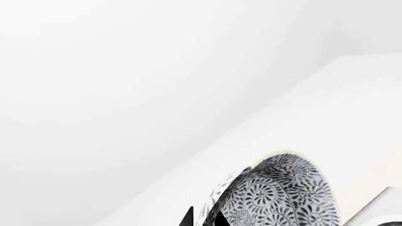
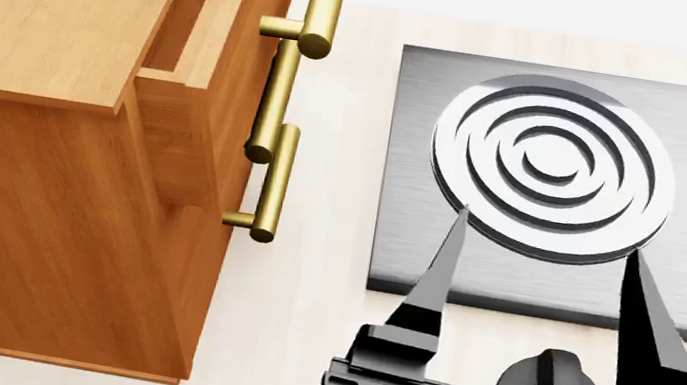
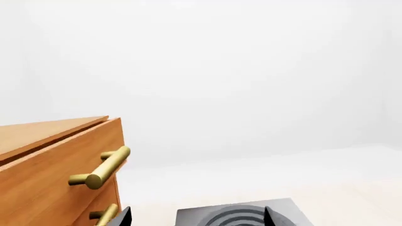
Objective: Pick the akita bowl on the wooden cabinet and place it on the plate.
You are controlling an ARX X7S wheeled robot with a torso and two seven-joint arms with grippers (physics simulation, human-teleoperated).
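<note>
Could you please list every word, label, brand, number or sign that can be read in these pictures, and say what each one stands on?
None: no view shows any writing.
The akita bowl bears only a black leaf-like pattern.
The grey stove shows only concentric rings.
The wooden cabinet and its brass handles are unmarked.
The right gripper bears no label.

Akita bowl [image 1: 283, 197]: a round white bowl whose outer wall carries a dense black leaf-and-rosette pattern, with a pale rim edge; it appears only in the left wrist view, partly cut off by the frame edge, tilted so that its patterned underside faces the camera. Wooden cabinet [image 2: 45, 110]: a tall orange-brown wood-grain body with a flat top, standing on the pale floor; its drawer fronts carry brass bar handles [image 2: 275, 183], and the upper drawer sits slightly pulled out.
</note>
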